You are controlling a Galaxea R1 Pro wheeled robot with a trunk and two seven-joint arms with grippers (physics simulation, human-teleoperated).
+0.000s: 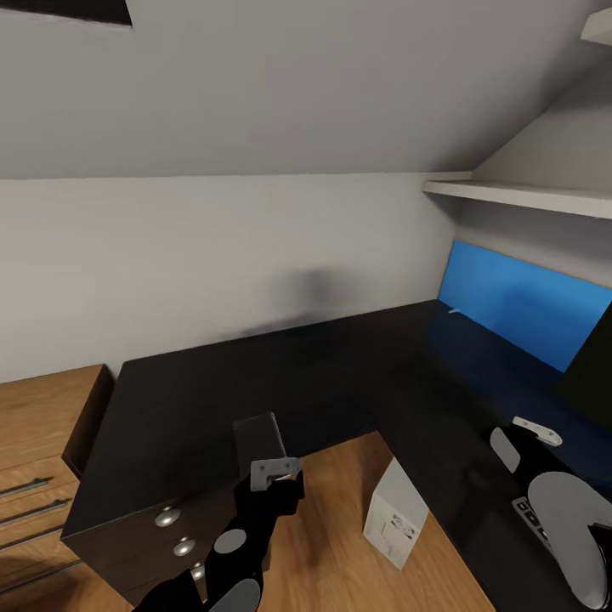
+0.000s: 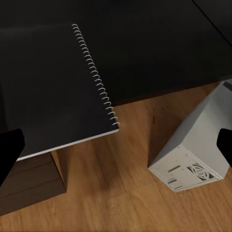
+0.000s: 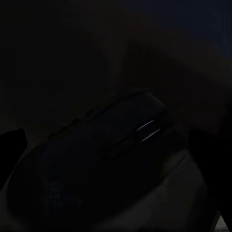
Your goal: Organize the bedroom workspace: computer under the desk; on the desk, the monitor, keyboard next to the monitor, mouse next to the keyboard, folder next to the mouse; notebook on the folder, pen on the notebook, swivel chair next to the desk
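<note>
The dark spiral-bound notebook (image 2: 53, 87) lies at the front edge of the black desk (image 1: 212, 382), overhanging it slightly; in the head view the notebook (image 1: 257, 440) sits just ahead of my left gripper (image 1: 270, 467). That left gripper (image 2: 117, 147) is open, its fingers wide apart. The pale computer (image 1: 395, 510) stands on the floor in the desk's inner corner, and the computer (image 2: 193, 150) shows again from the left wrist. My right gripper (image 1: 527, 435) hovers over the desk's right wing. Its fingers stand apart around the dark mouse (image 3: 106, 150). A white pen (image 1: 456, 311) lies far back.
A blue panel (image 1: 527, 302) lines the right wall under a white shelf (image 1: 527, 197). The monitor's dark edge (image 1: 591, 370) and a keyboard corner (image 1: 529, 514) show at the right. Black drawers with silver knobs (image 1: 167, 516) sit below the desk; an oak drawer unit (image 1: 34, 442) stands left.
</note>
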